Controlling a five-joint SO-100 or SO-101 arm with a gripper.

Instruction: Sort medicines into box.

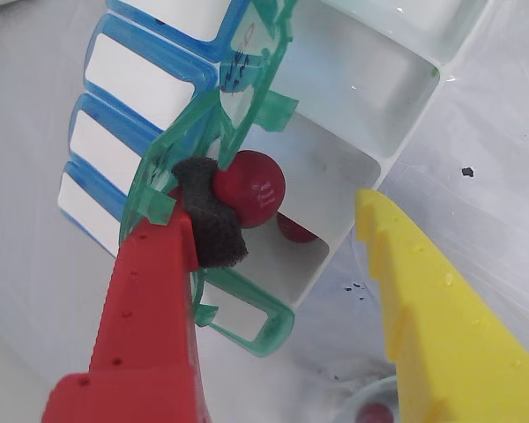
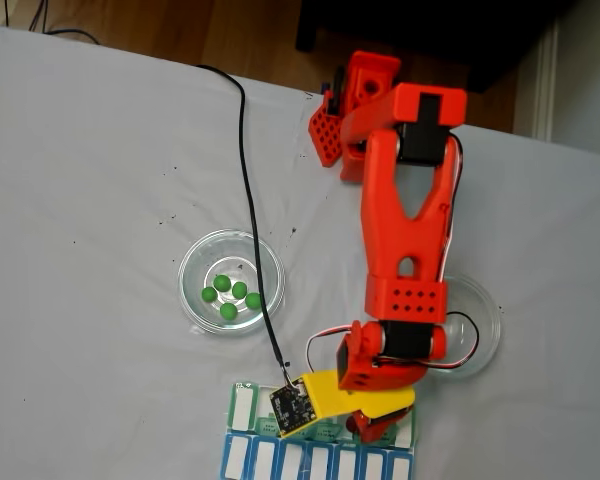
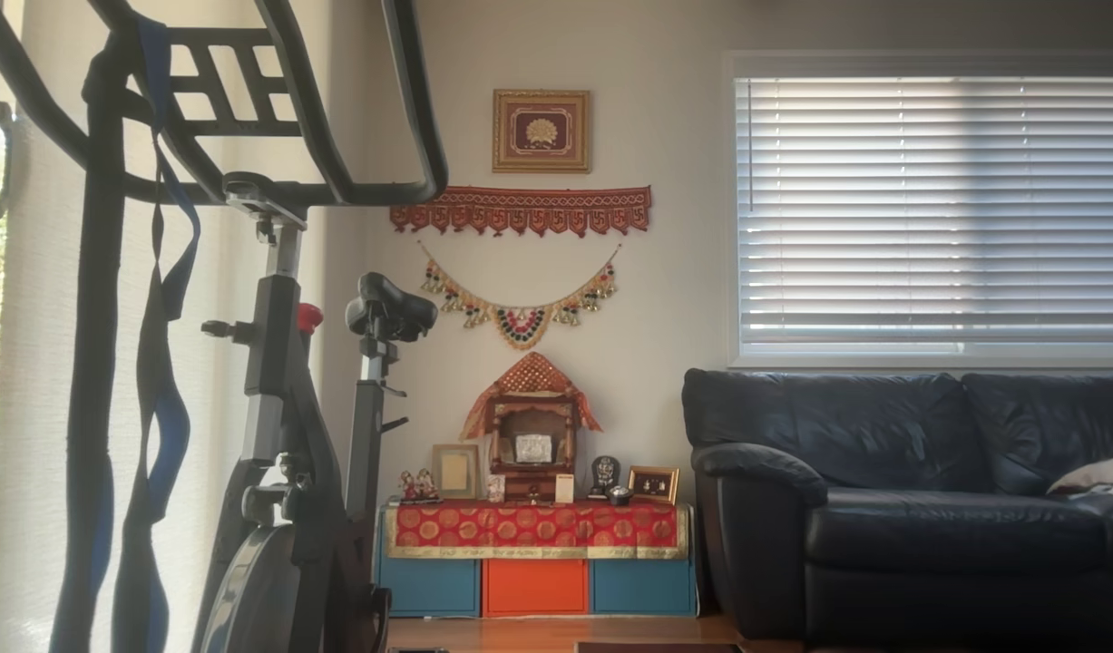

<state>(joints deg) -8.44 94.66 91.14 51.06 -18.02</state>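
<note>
A: Green balls (image 2: 230, 296), count?
B: 5, all in one glass dish (image 2: 195, 262), fixed view.
A: Red ones?
B: 3 seen in wrist view: 1 big up front (image 1: 257, 187), 1 partly hidden behind it (image 1: 296, 230), 1 at bottom edge (image 1: 376, 412).
A: Dishes?
B: 2 clear round, fixed view; 2nd (image 2: 488, 320) partly under arm.
A: Organizer rows?
B: 2: 1 green (image 2: 245, 402), 1 blue (image 2: 270, 460). Blue shows approx. 7 lids.

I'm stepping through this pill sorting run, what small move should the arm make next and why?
Probably pull the gripper straight up. It is wide open, and a dark red ball sits against the red finger's dark pad over an open green-row compartment where another red ball already lies.
</note>
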